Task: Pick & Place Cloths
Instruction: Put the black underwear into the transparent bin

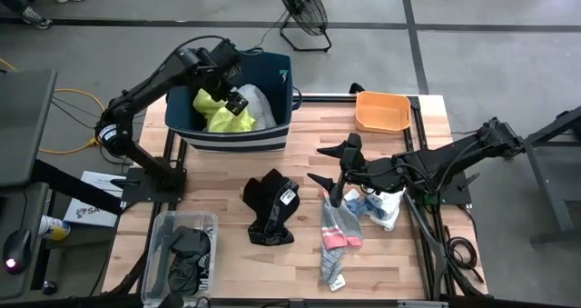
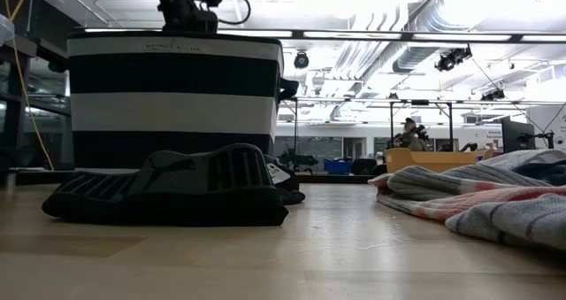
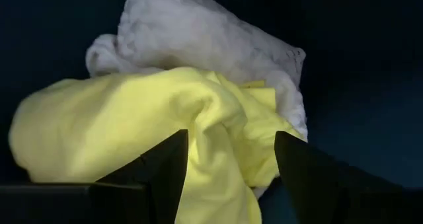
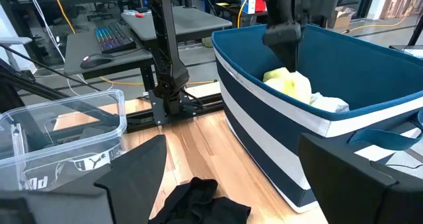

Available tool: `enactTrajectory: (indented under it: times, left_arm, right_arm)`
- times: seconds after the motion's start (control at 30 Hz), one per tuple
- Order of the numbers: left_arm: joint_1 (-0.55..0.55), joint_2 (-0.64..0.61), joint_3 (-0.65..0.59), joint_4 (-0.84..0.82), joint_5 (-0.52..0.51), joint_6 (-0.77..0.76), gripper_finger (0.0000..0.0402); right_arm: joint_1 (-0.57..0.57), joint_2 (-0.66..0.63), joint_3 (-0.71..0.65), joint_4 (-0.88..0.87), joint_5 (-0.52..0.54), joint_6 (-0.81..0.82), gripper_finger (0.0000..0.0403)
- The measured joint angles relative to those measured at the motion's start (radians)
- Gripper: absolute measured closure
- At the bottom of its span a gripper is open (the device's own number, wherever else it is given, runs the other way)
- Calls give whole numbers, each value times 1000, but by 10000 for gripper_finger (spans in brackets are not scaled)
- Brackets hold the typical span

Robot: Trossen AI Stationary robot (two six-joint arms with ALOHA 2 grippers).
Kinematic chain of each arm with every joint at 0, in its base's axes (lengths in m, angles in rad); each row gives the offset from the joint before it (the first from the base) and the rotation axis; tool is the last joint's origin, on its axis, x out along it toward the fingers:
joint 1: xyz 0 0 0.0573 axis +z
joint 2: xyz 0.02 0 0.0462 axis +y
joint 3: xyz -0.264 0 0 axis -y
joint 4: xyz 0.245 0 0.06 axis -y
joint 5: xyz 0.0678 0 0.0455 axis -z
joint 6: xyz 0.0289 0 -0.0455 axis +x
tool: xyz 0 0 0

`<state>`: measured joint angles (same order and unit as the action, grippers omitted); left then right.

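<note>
We see the left gripper (image 3: 228,178) part open over the yellow shirt (image 1: 221,114) in the bin (image 1: 238,137) at the bench's far-left corner; its fingers may snag the shirt and drag it out.

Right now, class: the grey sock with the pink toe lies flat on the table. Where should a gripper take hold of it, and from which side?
Grip the grey sock with the pink toe across its narrow middle, coming straight down from above. It lies flat and lengthwise on the table, so fingers can probably straddle its width. The right gripper, open, hovers beside its upper end, nearest to it.
</note>
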<state>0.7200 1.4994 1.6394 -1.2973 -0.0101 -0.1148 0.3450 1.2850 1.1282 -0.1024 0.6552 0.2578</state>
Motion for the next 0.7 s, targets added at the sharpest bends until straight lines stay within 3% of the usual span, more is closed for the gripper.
enactTrajectory:
  times: [0.4,0.7]
  left_arm:
    - [-3,-44,144,-109,9,57,181]
    - [-137,-143,170,-116,24,65,181]
  right_arm:
    - [0,0,0,0,0,-55,71]
    - [0,0,0,0,-2,-128,71]
